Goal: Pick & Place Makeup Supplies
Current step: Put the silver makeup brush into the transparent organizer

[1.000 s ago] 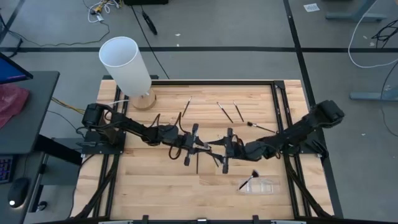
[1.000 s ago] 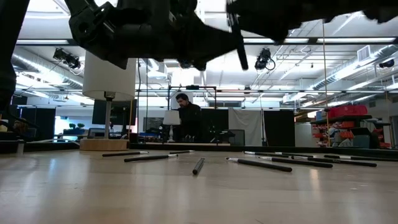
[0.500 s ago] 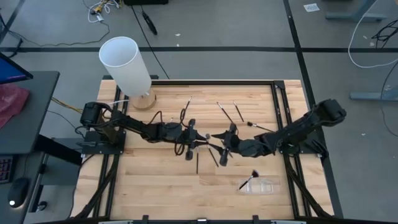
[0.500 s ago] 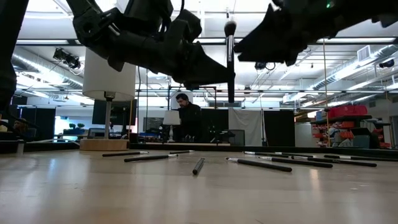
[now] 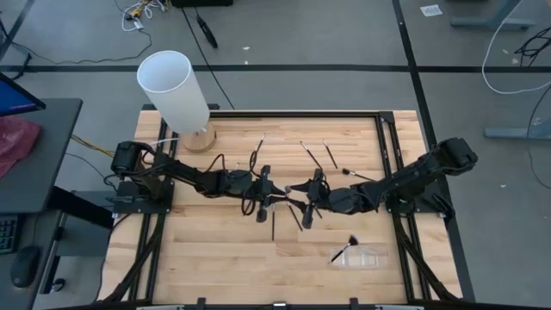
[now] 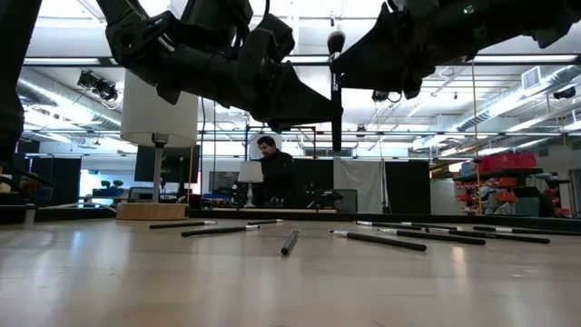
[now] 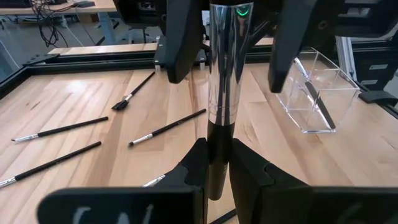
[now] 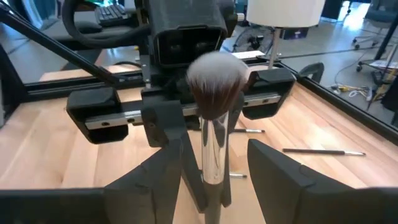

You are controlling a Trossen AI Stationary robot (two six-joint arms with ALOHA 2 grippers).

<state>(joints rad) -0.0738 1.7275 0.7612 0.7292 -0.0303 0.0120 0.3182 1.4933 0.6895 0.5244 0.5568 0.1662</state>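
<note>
My left gripper (image 5: 277, 201) is shut on a makeup brush (image 6: 336, 86) and holds it upright above the table's middle. The brush has a dark handle, a silver ferrule (image 7: 224, 68) and a rounded bristle head (image 8: 216, 78). My right gripper (image 5: 303, 200) is open and faces the left one. Its fingers (image 7: 180, 37) stand on either side of the ferrule with a gap on each side. Several thin dark brushes (image 5: 310, 155) lie flat on the wooden table (image 5: 215, 258). My left gripper pinches the brush's dark handle (image 7: 217, 146), just below the silver ferrule, between its two fingers. The fingers come level from the table's left and lie across the brush. The brush stands upright with its bristles up, lifted clear of the table.
A big white cylinder (image 5: 175, 86) stands on a wooden base at the far left. A clear plastic box (image 5: 357, 256) holding a brush lies near the front right. Loose brushes lie below the grippers (image 5: 274, 226) and at the far side (image 5: 258, 151). A person (image 6: 272, 173) stands in the room behind.
My left gripper has turned the brush from a tilt to upright and has gone a little toward the far edge. My right gripper has gone down a little and slightly toward the far edge, and its open fingers now stand on either side of the brush.
</note>
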